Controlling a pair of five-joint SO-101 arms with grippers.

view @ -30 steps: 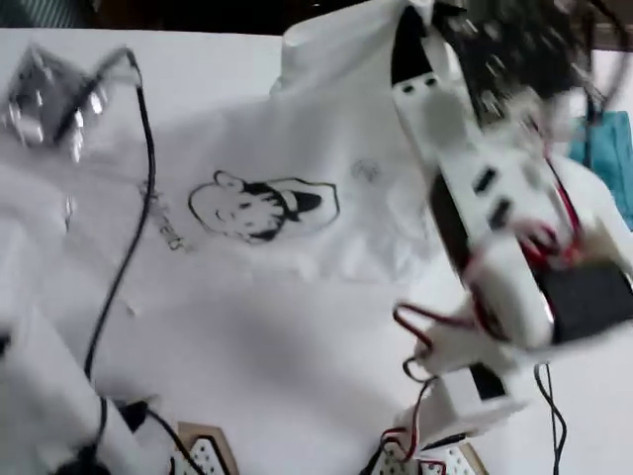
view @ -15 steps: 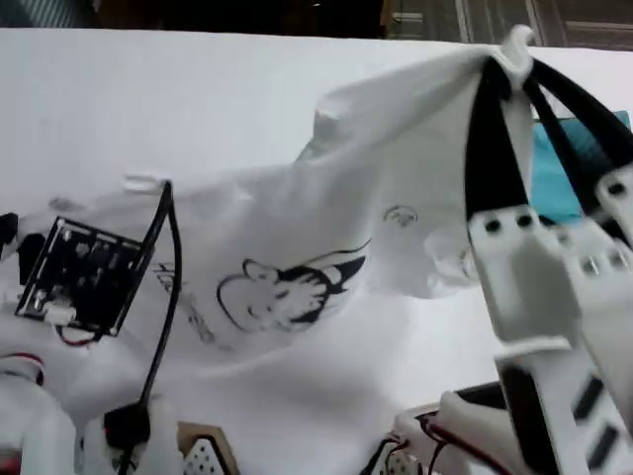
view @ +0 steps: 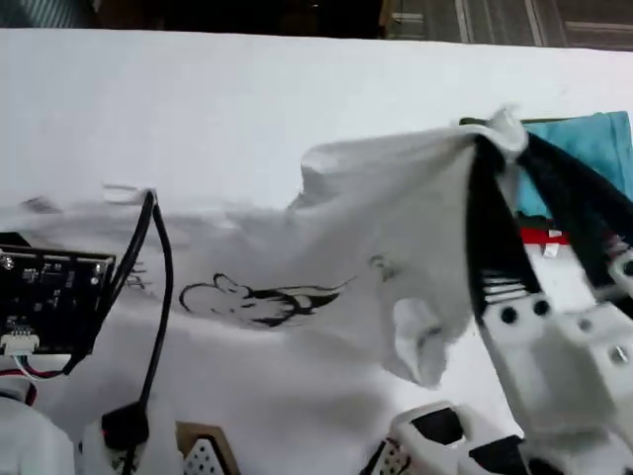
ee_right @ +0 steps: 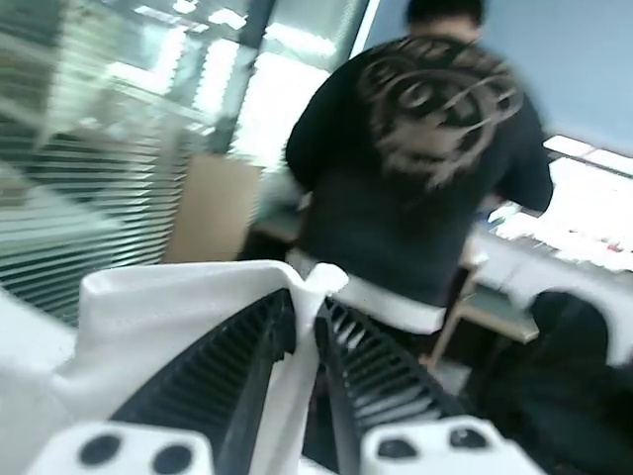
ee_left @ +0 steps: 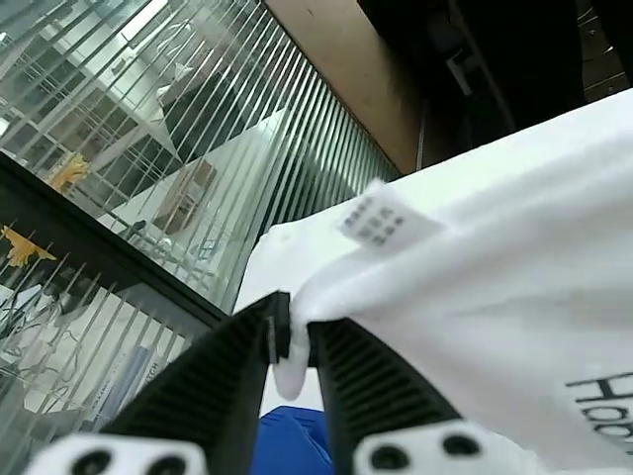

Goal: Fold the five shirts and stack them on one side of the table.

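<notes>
Item: white printed shirt [view: 396,198] | my left gripper [ee_left: 294,341], right gripper [ee_right: 305,327] both clamped tight on it | right corner now lower.

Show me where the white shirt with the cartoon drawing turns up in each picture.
High view: white shirt spread over the table, one corner lifted by the right tool.
Left wrist view: a fold of the shirt pinched in the left tool.
Right wrist view: its raised corner pinched in the right tool.
Shared landmark: black lettering beside the drawing, in high and left wrist views.
</notes>
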